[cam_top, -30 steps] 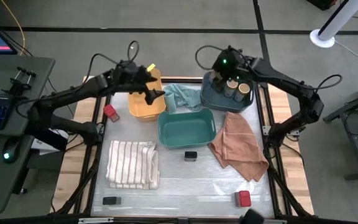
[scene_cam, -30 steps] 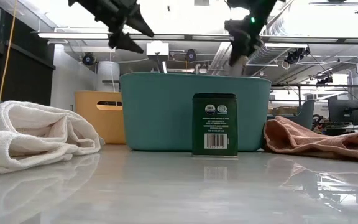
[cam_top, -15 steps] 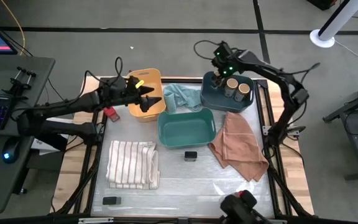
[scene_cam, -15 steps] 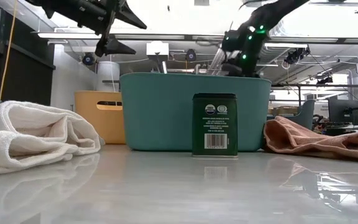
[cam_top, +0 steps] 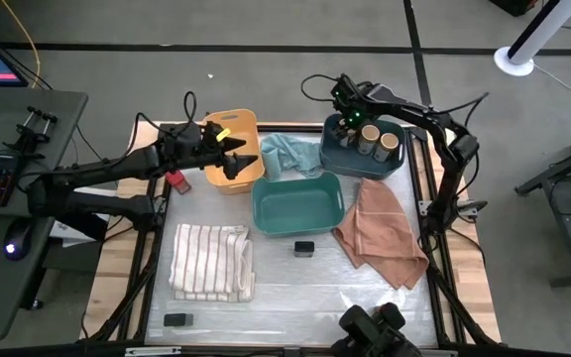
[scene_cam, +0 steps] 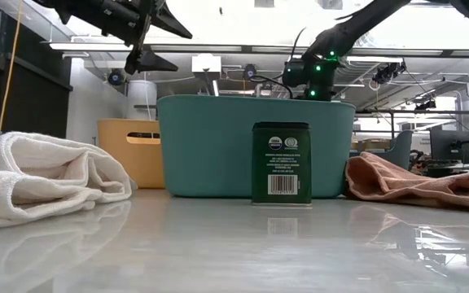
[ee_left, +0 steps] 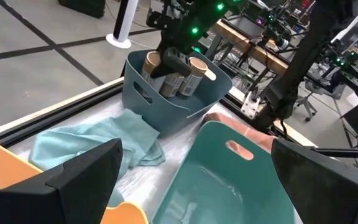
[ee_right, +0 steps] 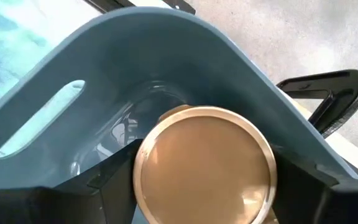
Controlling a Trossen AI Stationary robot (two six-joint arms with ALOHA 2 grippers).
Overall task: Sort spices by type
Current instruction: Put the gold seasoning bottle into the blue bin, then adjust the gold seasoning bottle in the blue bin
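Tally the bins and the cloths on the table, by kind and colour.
Bins: 3 – orange bin, teal bin, blue-grey bin
Cloths: 3 – striped white cloth, teal cloth, tan-pink cloth
Total: 6
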